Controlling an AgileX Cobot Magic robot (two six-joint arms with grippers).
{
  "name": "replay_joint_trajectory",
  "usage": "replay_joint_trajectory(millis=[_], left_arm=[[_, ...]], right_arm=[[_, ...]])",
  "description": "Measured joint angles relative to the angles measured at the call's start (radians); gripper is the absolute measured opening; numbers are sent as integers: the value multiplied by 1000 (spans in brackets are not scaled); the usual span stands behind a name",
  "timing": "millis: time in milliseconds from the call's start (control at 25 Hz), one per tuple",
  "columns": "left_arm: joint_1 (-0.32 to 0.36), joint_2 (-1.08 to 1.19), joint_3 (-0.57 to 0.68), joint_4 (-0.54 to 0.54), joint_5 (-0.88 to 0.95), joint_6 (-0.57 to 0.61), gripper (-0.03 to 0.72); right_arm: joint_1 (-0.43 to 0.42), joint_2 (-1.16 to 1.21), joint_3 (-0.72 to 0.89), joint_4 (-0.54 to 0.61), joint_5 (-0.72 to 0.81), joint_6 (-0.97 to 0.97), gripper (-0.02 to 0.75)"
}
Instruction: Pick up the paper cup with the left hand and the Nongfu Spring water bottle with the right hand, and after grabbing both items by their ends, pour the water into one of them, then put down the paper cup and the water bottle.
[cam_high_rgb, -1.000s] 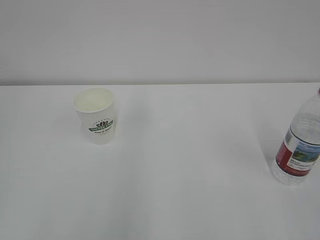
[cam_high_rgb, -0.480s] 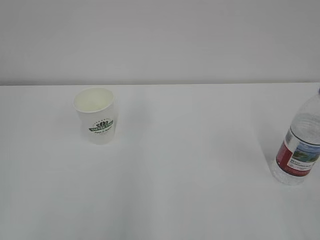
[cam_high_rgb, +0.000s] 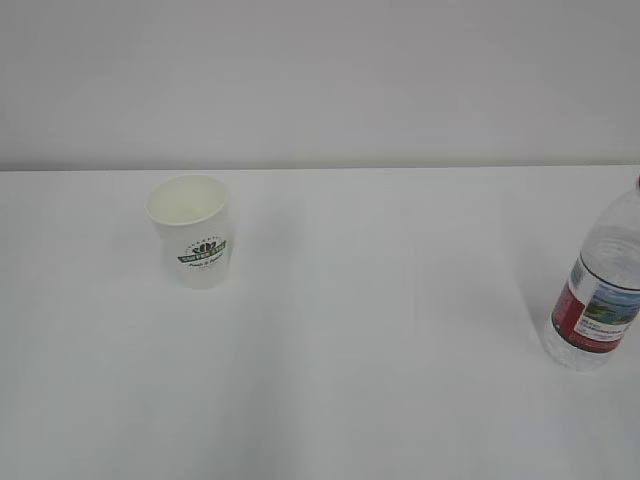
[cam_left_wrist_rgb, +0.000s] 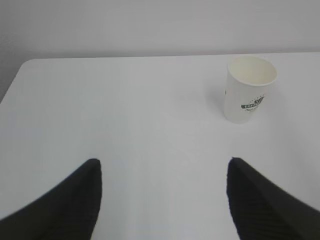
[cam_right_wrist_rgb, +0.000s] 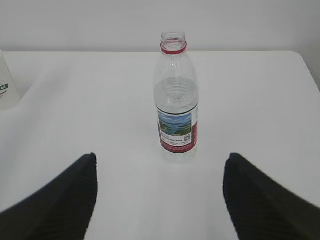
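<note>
Paper cup (cam_high_rgb: 190, 231) stands upright on the left side of the white table (cam_high_rgb: 380, 330), and the left pincer (cam_left_wrist_rgb: 162, 192) waits near, wide apart and holding nothing, with the cup far ahead and off to its right. Far to the right stands the water bottle (cam_high_rgb: 600, 290), cap off, straight ahead of the right pincer (cam_right_wrist_rgb: 160, 192), which is wide apart and empty too. I think the left pincer should go forward and right, then squeeze the cup softly so it does not crush, while the right one grabs the bottle without tipping it.
</note>
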Motion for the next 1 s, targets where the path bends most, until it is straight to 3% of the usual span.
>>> replay_joint_trajectory(millis=[560, 1000], left_arm=[[0, 146, 0, 4, -228, 0, 559], [0, 277, 0, 6, -347, 0, 558]], right_arm=[[0, 208, 0, 6, -234, -44, 590], [0, 306, 0, 6, -334, -52, 589]])
